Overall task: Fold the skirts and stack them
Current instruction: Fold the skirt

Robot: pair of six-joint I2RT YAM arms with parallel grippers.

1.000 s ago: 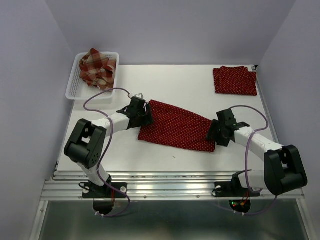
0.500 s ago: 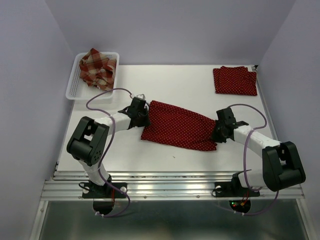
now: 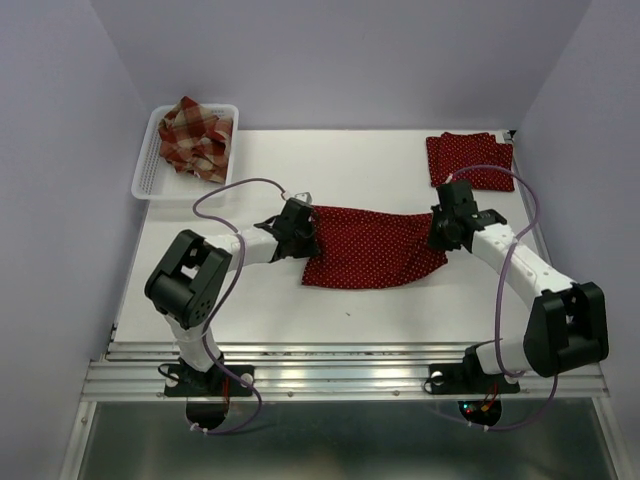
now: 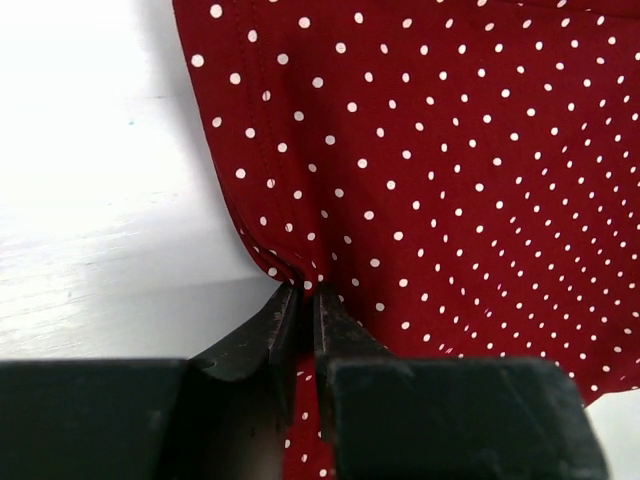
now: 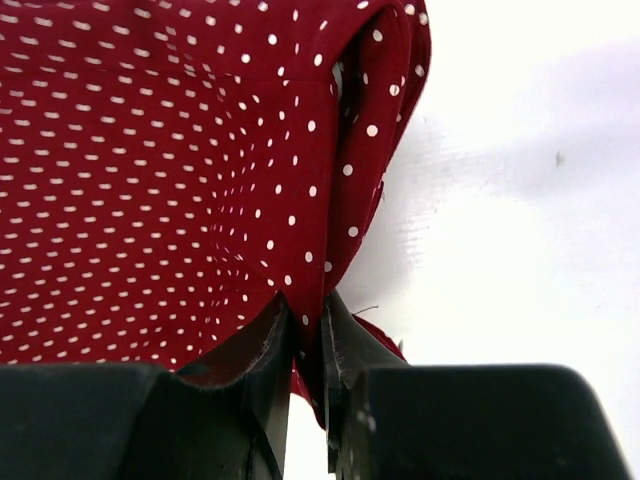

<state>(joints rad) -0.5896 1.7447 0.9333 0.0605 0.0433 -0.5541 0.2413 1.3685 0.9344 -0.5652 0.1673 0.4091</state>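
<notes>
A dark red polka-dot skirt (image 3: pixel 372 246) lies between my two grippers on the middle of the table, only its right end lifted. My left gripper (image 3: pixel 305 228) is shut on its left corner; in the left wrist view the cloth (image 4: pixel 440 160) bunches between the jaws of that gripper (image 4: pixel 304 292). My right gripper (image 3: pixel 441 228) is shut on the right corner, with the cloth (image 5: pixel 160 170) pinched in that gripper (image 5: pixel 308 305) in the right wrist view. A second polka-dot skirt (image 3: pixel 470 160) lies folded at the far right. The plaid skirt (image 3: pixel 195 137) sits crumpled in the basket.
The white slotted basket (image 3: pixel 150 165) stands at the far left corner of the white table (image 3: pixel 330 320). Purple walls close in on both sides and the back. Cables loop above both arms.
Both grippers have shut on the polka-dot skirt's ends, and the right one has lifted its end and carried it toward the back; the skirt's far edge is now pulled taut and the near part sags.
</notes>
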